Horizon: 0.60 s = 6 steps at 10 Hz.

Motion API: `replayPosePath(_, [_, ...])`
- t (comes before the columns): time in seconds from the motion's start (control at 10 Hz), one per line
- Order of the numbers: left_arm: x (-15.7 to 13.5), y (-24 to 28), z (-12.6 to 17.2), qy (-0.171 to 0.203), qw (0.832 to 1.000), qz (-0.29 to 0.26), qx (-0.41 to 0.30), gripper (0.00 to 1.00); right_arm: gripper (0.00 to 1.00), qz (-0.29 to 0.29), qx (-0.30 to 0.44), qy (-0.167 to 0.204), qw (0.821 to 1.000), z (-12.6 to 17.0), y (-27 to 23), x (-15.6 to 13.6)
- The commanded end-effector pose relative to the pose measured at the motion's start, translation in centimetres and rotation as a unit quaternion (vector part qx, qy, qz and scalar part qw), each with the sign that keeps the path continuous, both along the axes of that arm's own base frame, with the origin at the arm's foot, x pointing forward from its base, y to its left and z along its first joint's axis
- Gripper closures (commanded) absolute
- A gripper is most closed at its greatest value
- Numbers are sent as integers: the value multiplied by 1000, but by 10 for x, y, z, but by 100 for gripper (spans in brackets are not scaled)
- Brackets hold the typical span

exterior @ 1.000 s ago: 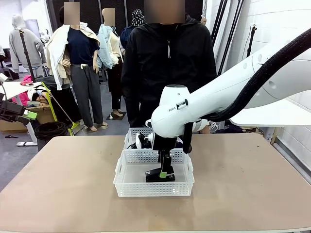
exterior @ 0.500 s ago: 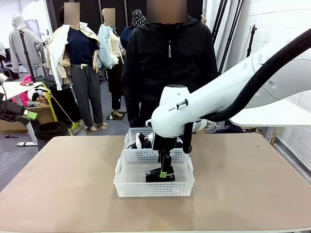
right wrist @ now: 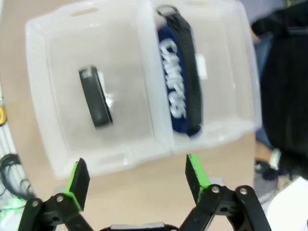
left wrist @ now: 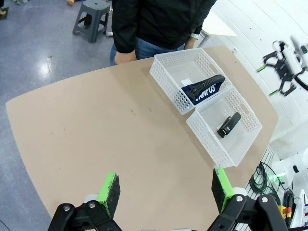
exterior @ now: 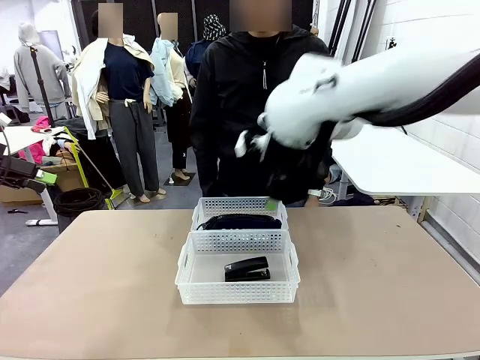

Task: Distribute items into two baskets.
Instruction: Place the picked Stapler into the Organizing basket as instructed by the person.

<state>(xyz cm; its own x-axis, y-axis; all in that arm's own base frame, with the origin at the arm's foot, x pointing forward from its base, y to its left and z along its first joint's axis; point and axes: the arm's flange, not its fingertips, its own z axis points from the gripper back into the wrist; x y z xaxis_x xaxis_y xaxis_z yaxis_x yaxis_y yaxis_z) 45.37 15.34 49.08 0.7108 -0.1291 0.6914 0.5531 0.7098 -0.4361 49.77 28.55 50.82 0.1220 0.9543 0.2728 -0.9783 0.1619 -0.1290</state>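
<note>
The black stapler (exterior: 247,268) lies in the near basket (exterior: 237,288) and the navy pouch (exterior: 240,222) in the far basket (exterior: 238,203) at its 12 o'clock, while the right tool (right wrist: 133,180) and left tool (left wrist: 163,190) hang empty above the counter (exterior: 375,285), fingers apart.

Bright, even indoor light with soft shadows; the right wrist view is motion-blurred, the left wrist view wide-angle-warped.
</note>
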Motion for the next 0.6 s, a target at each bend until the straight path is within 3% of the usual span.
replayPosePath(0.0, [-2,0,1,3,1000,-2,0,0,0,-51,-3,31,998,22,-63,-8])
replayPosePath(0.3, [-2,0,1,3,1000,-2,0,0,0,-111,53,43,991,70,-179,-35])
replayPosePath(0.5, [-2,0,1,3,1000,-2,0,0,0,-143,98,60,983,69,-235,-60])
